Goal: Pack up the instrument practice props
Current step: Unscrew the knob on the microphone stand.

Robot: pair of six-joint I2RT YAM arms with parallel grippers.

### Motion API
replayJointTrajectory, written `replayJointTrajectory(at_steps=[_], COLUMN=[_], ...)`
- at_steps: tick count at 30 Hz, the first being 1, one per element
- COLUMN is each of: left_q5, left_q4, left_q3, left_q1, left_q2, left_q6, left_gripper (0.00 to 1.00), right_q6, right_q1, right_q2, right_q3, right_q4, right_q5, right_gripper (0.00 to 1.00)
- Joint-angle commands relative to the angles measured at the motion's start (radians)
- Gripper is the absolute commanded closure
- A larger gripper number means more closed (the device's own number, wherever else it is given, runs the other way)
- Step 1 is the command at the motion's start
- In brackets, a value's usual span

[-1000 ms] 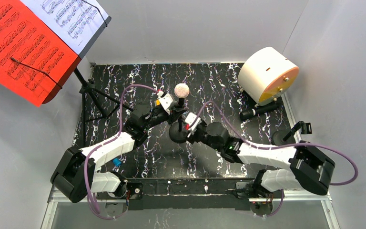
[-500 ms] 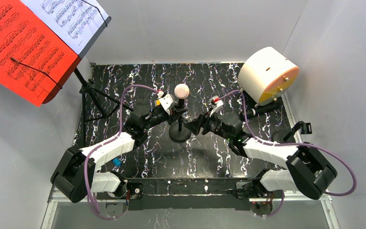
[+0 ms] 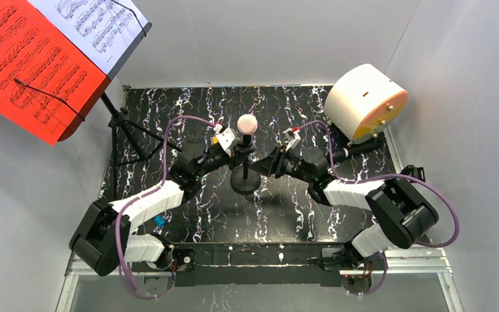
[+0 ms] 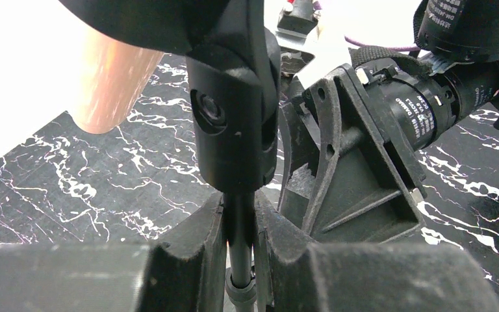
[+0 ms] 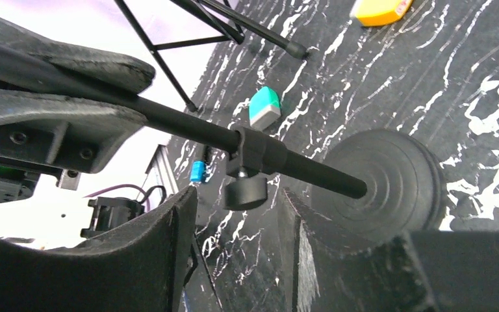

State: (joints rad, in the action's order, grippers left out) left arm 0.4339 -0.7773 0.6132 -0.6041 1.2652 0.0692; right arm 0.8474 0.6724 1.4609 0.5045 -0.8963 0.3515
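While the left gripper (image 4: 240,214) pinches the black pole (image 5: 188,127) beneath the beige-headed microphone (image 3: 247,123) at mid-frame in the top view, the right gripper (image 5: 237,214) hangs spread near the clamp knob (image 5: 245,192); a skewed closure could tip the round base (image 5: 383,182) or wrench the pole.

Both arms meet at the upright beige-headed microphone (image 3: 247,123).
The left gripper (image 3: 239,151) sits at its pole (image 3: 245,169) from the left, the right gripper (image 3: 266,167) from the right, above the round base (image 3: 245,183).
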Motion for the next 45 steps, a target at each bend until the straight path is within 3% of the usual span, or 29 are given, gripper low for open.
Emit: replayJointTrajectory(at_steps=[1,6,13,19,22,26,29,37,42,45], left_q5=[0.009,0.009,0.009,0.006,0.005,0.005,0.003,0.004,0.002,0.003], left_q4=[-0.064,-0.068,-0.070,-0.070,-0.070,-0.070,-0.070,-0.070,-0.070,-0.070], left_q3=[-0.009,-0.009,-0.009,-0.007,-0.006,-0.006,-0.004,-0.005,-0.005,-0.006], left_q1=[0.006,0.007,0.007,0.007,0.006,0.006,0.007,0.006,0.006,0.006], left_q2=[-0.010,-0.010,-0.010,-0.008,-0.006,-0.004,-0.004,-0.002,-0.003,-0.003], left_q6=[0.012,0.012,0.012,0.012,0.011,0.009,0.009,0.012,0.011,0.012], left_gripper=[1.00,1.00,1.00,1.00,1.00,1.00,1.00,1.00,1.00,1.00], right_q6=[0.063,0.053,-0.122,-0.425,-0.728,-1.124,-1.369,-1.974,-2.238,-2.358], right_q1=[-0.015,-0.019,-0.020,-0.004,0.052,0.178,0.286,0.551,0.640,0.671], right_q2=[0.031,0.058,0.074,0.031,-0.012,-0.053,-0.072,0.008,0.163,0.267], right_q3=[0.051,0.065,0.101,0.149,0.188,0.213,0.185,0.047,0.018,-0.002], right_q4=[-0.134,-0.142,-0.023,0.185,0.350,0.545,0.574,0.365,0.216,0.030], right_q5=[0.068,0.095,0.150,0.189,0.146,-0.039,-0.240,-0.763,-0.930,-1.011], right_gripper=[0.46,0.61,0.98,0.99,0.99,0.99,0.99,0.99,0.99,0.99])
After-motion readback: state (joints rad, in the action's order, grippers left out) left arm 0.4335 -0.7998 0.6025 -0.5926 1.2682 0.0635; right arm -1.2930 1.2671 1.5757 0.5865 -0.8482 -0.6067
